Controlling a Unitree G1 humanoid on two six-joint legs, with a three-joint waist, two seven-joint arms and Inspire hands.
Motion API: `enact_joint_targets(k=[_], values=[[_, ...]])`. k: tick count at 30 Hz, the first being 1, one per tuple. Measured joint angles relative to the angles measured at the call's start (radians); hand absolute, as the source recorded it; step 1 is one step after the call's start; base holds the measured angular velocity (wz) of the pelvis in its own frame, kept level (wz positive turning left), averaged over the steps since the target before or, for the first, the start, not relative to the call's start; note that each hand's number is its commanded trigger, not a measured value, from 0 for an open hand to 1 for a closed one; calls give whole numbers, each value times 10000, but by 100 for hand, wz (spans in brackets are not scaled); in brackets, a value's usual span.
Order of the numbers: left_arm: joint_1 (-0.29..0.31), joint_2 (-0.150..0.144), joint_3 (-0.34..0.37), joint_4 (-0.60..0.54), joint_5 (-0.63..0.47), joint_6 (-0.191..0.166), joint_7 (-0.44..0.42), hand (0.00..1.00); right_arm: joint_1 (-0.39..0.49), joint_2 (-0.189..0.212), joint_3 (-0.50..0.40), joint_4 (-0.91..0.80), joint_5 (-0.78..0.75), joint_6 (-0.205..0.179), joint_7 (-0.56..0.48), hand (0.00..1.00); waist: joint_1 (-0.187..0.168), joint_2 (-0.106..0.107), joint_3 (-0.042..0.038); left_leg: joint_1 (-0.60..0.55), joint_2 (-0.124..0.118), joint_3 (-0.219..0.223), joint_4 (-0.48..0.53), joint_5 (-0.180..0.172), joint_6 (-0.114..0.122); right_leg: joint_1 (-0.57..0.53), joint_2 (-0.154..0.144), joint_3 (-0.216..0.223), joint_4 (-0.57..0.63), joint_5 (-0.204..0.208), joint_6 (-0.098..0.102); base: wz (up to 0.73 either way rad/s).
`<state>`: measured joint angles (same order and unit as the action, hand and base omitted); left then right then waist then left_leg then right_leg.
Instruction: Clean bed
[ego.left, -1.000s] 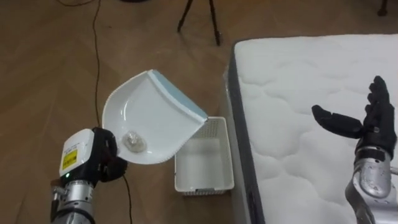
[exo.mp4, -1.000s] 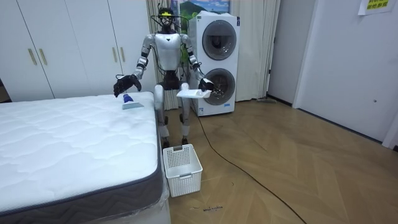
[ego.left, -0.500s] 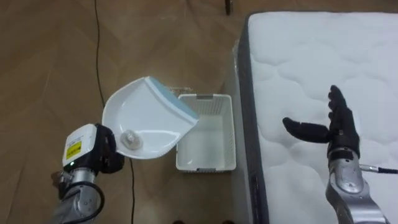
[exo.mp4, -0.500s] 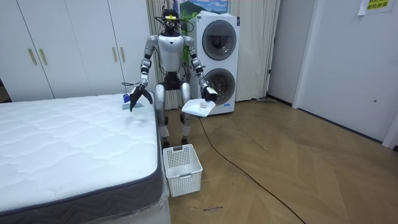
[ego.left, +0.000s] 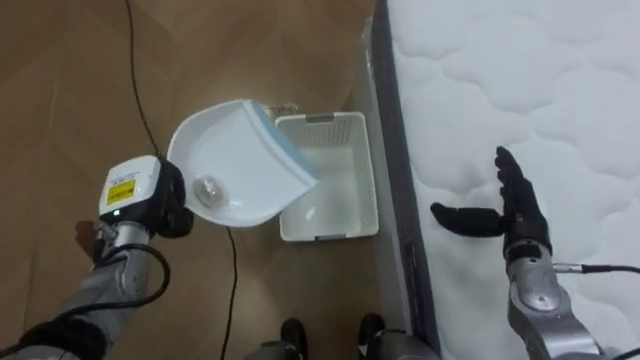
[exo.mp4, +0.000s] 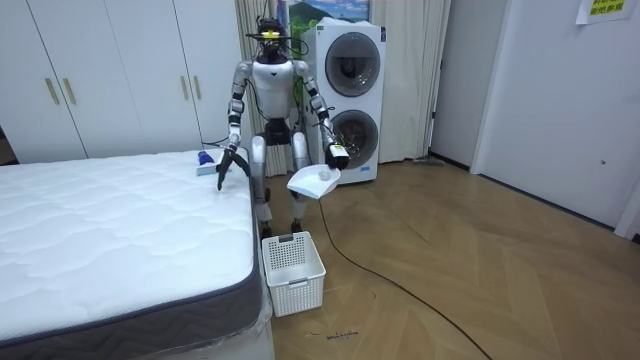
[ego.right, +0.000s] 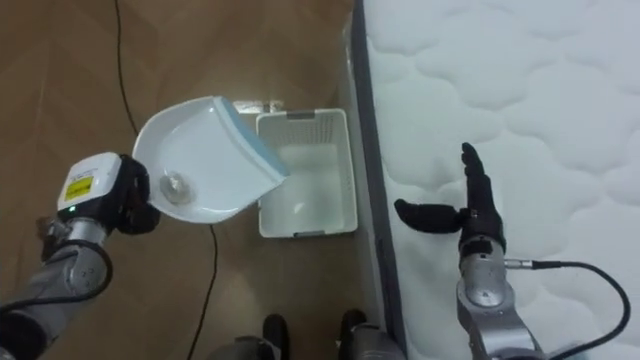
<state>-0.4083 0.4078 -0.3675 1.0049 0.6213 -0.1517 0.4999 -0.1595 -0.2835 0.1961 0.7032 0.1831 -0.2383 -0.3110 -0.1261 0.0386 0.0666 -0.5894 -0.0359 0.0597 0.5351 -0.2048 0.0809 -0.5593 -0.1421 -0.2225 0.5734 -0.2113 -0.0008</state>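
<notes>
White dustpan with a blue lip is clamped in the left hand, whose fingers curl round its handle end, and a small crumpled wad lies deep in the pan near that hand. The pan's mouth points toward the white perforated basket on the wood floor just beside the mattress, but the room view shows it held high above the basket. Tipped from there, the light wad could well strike the rim or drift past it onto the floor; a sideways tilt would spill it over the pan's low side. The right hand hovers over the mattress edge, fingers straight, thumb out, holding nothing.
</notes>
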Motion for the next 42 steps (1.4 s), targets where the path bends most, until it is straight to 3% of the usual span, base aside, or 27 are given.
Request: enact_joint_targets(k=[8, 15, 23, 26, 31, 34, 37, 42], values=[[-756, 493, -55, 1, 594, 382, -112, 100, 112, -108, 184, -116, -535, 33, -43, 0, -209, 27, -18, -939, -92, 296, 383, 66, 131, -1140, -231, 217, 701, -100, 6, -2], [-1365, 929, -677, 13, 580, 1080, -700, 100, 32, -147, 379, -356, -719, 578, -61, 0, -320, 75, -13, -1057, -87, 291, 662, 18, 194, -1213, -290, 182, 904, -99, 10, 1], [-1410, 1074, -777, 2, 590, 1599, -1369, 100, 10, -197, 389, -596, -810, 845, -178, 0, -345, 309, -40, -1140, -92, 288, 753, 19, 196, -1285, -304, 188, 1016, -131, -5, 0], [-1475, 1334, -777, 4, 792, 1660, -1653, 100, 111, -250, 387, -850, -1198, 996, -157, 0, -356, 368, -31, -1362, -66, 198, 939, 16, 199, -1386, -268, 119, 1038, -131, -6, 6], [-1531, 1764, -777, 4, 1756, 2305, -2335, 100, 249, -252, 373, -1176, -1511, 1199, -137, 0, -342, 540, -36, -1572, 52, 199, 1125, -59, 193, -1553, -81, 214, 1043, -91, -5, -4], [-1706, 1971, -783, 10, 2010, 2480, -2735, 100, 364, -256, 371, -1383, -1496, 1309, -132, 0, -368, 601, -50, -1662, 66, 196, 1123, -39, 162, -1641, -85, 225, 1067, -98, -22, 0], [-1999, 1987, -882, 18, 2187, 2759, -2995, 100, 348, -251, 384, -1391, -1502, 1351, -125, 0, -396, 600, -50, -1677, 60, 214, 1131, -36, 163, -1662, -103, 235, 1092, -101, -23, 0], [-2262, 2012, -1104, 60, 2256, 2796, -3257, 100, 321, -238, 482, -1608, -1590, 1527, -138, 0, -508, 600, -50, -1730, 52, 304, 1178, -51, 187, -1779, -145, 296, 1219, -126, -22, -2]])
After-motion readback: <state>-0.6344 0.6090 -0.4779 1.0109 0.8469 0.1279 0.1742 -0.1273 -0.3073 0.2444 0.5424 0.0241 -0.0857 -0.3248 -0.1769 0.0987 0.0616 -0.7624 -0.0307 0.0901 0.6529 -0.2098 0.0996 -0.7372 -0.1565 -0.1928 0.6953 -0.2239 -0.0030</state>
